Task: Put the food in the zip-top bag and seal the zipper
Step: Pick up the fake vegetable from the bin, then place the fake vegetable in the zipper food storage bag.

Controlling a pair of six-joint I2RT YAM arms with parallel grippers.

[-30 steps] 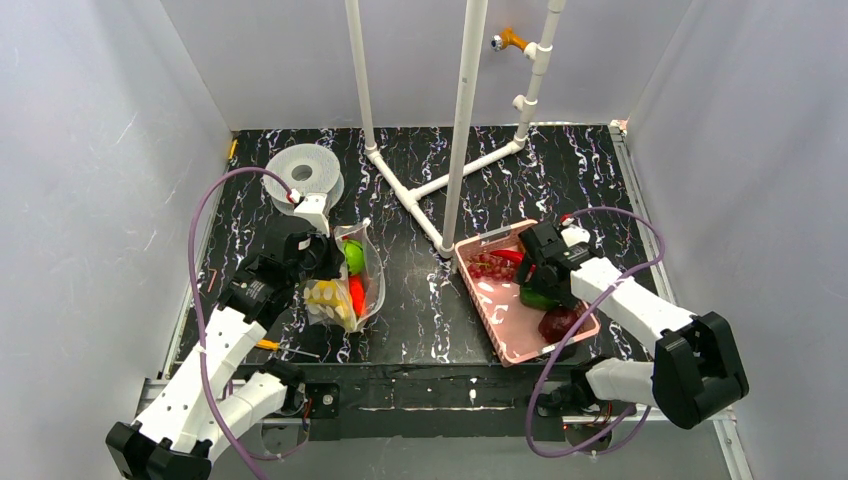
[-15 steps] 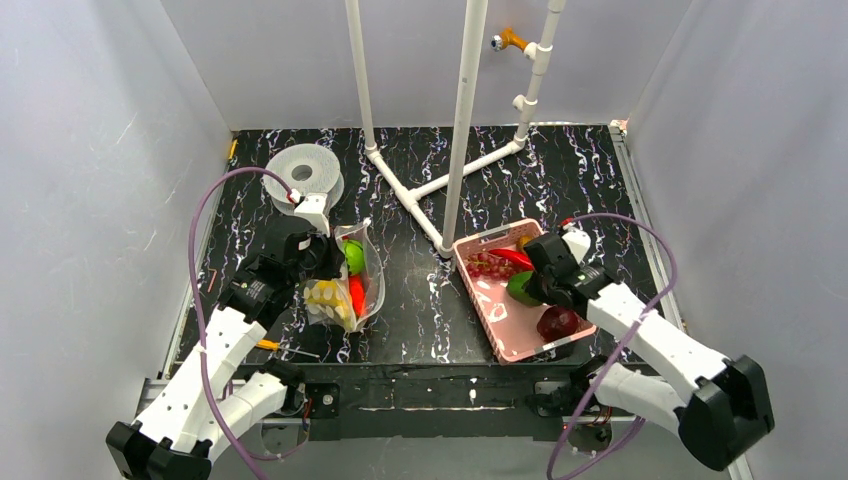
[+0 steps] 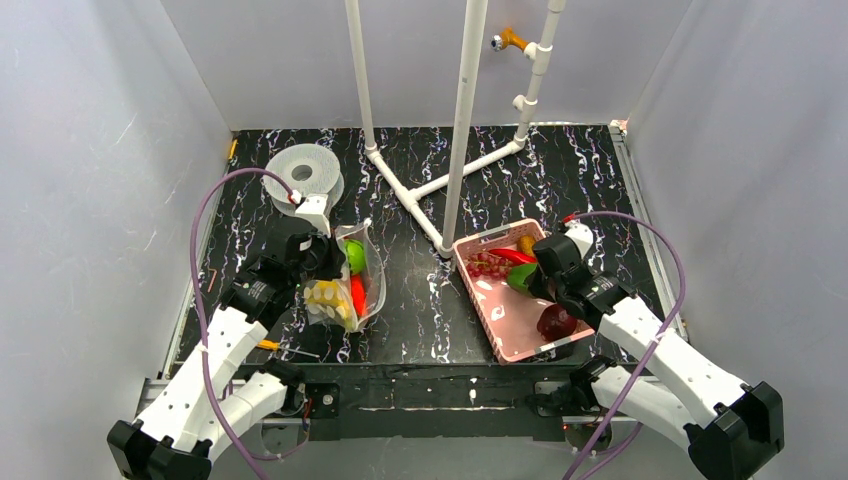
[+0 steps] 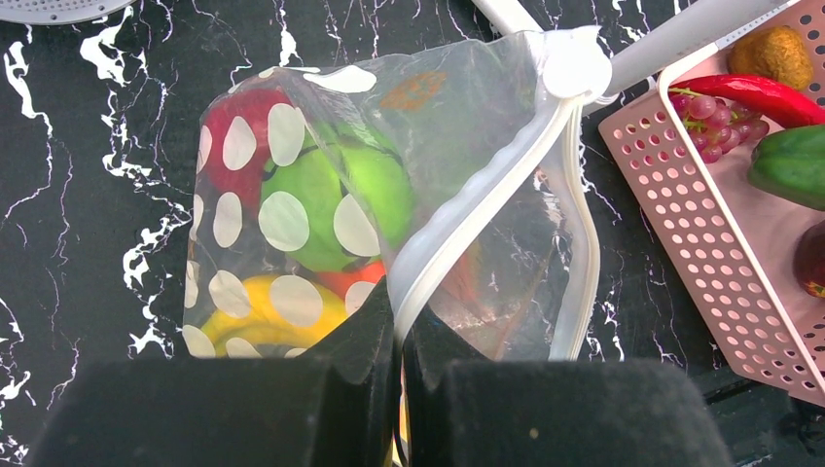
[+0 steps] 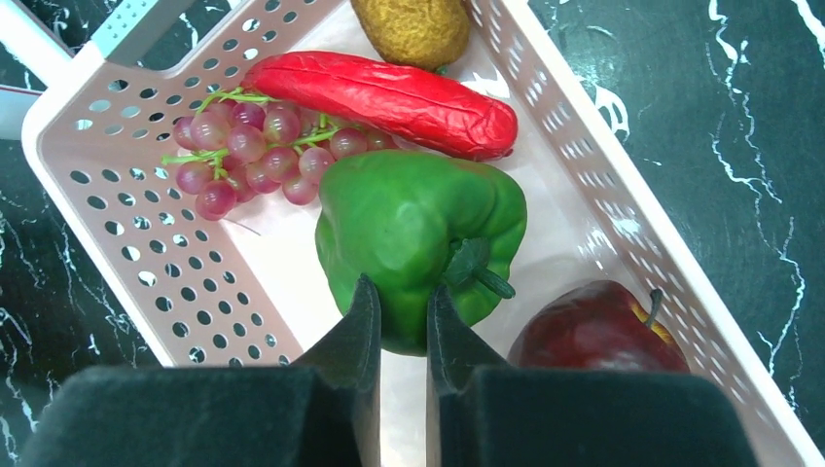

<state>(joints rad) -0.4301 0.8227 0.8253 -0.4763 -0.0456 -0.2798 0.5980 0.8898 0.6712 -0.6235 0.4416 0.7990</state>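
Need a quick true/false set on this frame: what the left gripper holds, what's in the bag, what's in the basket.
1. The left gripper is shut on the zipper of the zip-top bag. True.
2. The red chilli is inside the bag. False: it lies in the pink basket, next to the grapes.
3. The green pepper sits in the basket at the right gripper. True.
4. The bag is empty. False: a green piece and a yellow piece show through it.
5. The dark red apple lies on the table. False: it is in the basket.
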